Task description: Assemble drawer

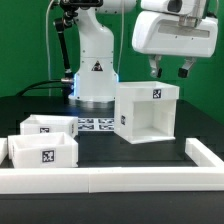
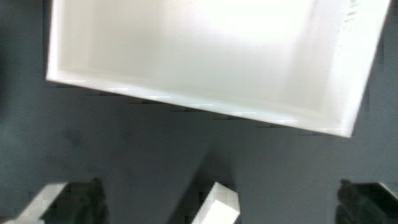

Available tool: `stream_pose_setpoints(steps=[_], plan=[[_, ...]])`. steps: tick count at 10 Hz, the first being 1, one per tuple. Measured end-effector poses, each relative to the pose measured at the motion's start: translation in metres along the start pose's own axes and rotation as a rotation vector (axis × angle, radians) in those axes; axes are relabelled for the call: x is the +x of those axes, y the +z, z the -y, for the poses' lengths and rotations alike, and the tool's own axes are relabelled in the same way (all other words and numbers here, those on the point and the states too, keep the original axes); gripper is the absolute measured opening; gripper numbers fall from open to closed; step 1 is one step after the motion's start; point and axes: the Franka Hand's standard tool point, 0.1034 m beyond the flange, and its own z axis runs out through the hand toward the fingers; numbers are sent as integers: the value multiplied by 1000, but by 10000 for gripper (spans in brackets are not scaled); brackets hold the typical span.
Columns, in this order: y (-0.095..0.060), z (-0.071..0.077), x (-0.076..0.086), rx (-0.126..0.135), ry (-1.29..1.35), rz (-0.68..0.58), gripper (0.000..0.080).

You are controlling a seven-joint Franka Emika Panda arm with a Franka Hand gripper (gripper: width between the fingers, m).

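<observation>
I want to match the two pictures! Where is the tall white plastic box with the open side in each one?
Exterior view: the tall white hollow plastic casing stands on the exterior view's right, just below the open claw.
Wrist view: the casing fills much of the picture, seen from above and slanted.
Shared landmark: the black table it stands on.

Wrist view: we get only part of the casing (image 2: 196, 55), cut by the pic's edges & soft w/ blur. The gripper (image 2: 221, 188) fingers (image 2: 71, 203) are cropped too. There's a pale sliver (image 2: 217, 208) between them, can't tell what. Exterior view: the arm (image 1: 88, 12) is cut at the top. The marker board (image 1: 95, 124) is partly hidden behind the casing & the rear tray (image 1: 50, 124). Tag patterns are too small to read.
</observation>
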Motion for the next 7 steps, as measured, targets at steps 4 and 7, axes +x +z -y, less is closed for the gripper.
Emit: stream_pose_setpoints(steps=[4, 7], plan=[[1, 15, -21, 1, 89, 15, 650], [8, 40, -46, 14, 62, -11, 650]])
